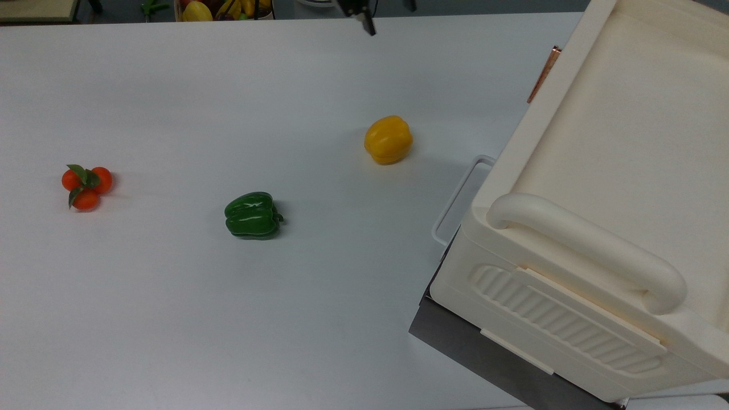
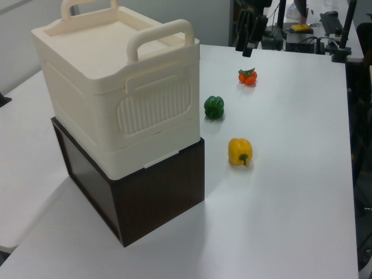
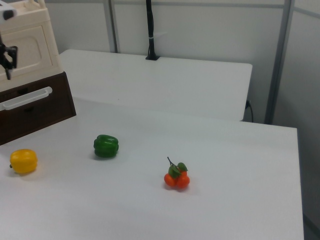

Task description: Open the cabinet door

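The cream cabinet (image 2: 116, 87) stands on a dark brown box (image 2: 157, 192). In the right view its cabinet door (image 3: 27, 52) is a cream panel with a recessed inset, and it sits flush with the cabinet. The door's copper handle strip (image 1: 544, 74) shows at the cabinet's far edge in the top view. My gripper (image 1: 391, 19) hangs open and empty at the top view's upper edge, well apart from the strip. It is also seen above the table behind the fruit (image 2: 244, 49), and just in front of the door at the right view's left edge (image 3: 7, 65).
A yellow pepper (image 1: 388, 139), a green pepper (image 1: 253, 214) and a cluster of small oranges (image 1: 86, 185) lie on the white table (image 1: 228, 313). The brown box has a white handle bar (image 1: 458, 196) facing the peppers. Cluttered desks stand beyond the far table edge.
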`<state>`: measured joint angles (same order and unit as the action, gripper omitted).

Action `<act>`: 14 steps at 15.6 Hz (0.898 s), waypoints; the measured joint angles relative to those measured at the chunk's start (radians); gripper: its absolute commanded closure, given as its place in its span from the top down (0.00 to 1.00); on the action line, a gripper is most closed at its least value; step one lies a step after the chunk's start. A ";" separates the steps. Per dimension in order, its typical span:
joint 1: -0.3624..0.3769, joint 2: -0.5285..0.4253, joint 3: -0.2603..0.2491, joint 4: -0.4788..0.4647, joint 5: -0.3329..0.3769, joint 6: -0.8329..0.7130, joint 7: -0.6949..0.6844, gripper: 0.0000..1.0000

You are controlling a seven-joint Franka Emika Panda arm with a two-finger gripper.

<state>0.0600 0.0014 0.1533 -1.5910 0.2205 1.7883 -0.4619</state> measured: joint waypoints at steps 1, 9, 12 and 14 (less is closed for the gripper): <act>0.001 0.006 0.023 0.010 0.000 0.002 -0.023 0.51; 0.008 0.040 0.148 0.021 0.001 0.170 -0.169 0.27; 0.008 0.051 0.166 0.022 0.006 0.199 -0.271 0.27; 0.008 0.059 0.169 0.022 0.026 0.232 -0.302 0.27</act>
<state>0.0684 0.0602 0.3221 -1.5693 0.2466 2.0206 -0.7643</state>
